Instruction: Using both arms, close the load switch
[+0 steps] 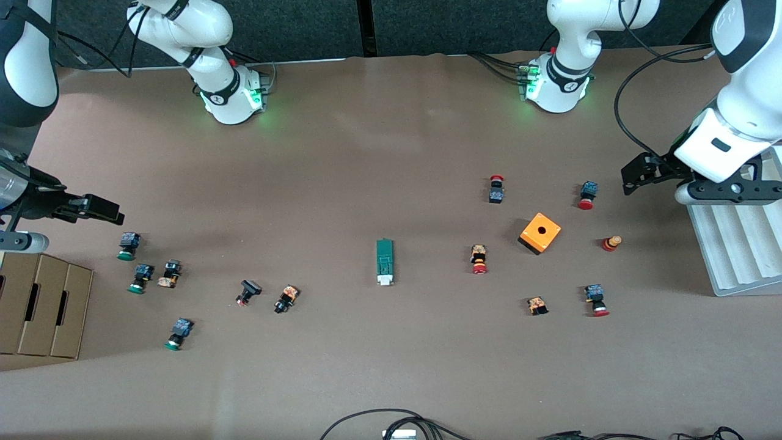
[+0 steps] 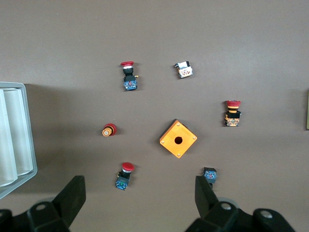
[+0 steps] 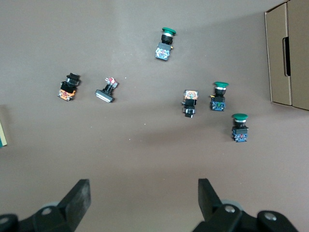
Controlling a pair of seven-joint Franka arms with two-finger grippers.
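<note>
From the front camera, the load switch (image 1: 384, 262) is lying flat near the middle of the brown table (image 1: 379, 153), its white lever end pointing toward the camera, well apart from both grippers. The left gripper (image 1: 635, 175) is hanging over the table at the left arm's end, beside a white ridged tray (image 1: 733, 250), while the right gripper (image 1: 101, 209) is hovering at the right arm's end, beside a cardboard box (image 1: 43, 305). An orange box (image 1: 540, 233) is sitting among red-capped push buttons (image 1: 478, 259) toward the left arm's end, and green-capped push buttons (image 1: 140, 278) are lying scattered toward the right arm's end. In the left wrist view, the left gripper (image 2: 137, 195) is showing its two black fingers (image 2: 71, 197) spread wide apart with nothing between them, looking down on the orange box (image 2: 177, 139) and the red buttons (image 2: 231, 113) around it. In the right wrist view, the right gripper (image 3: 144, 197) is likewise gaping wide and holding nothing, over bare table near the green buttons (image 3: 219, 95) and the box's edge (image 3: 287, 53).
</note>
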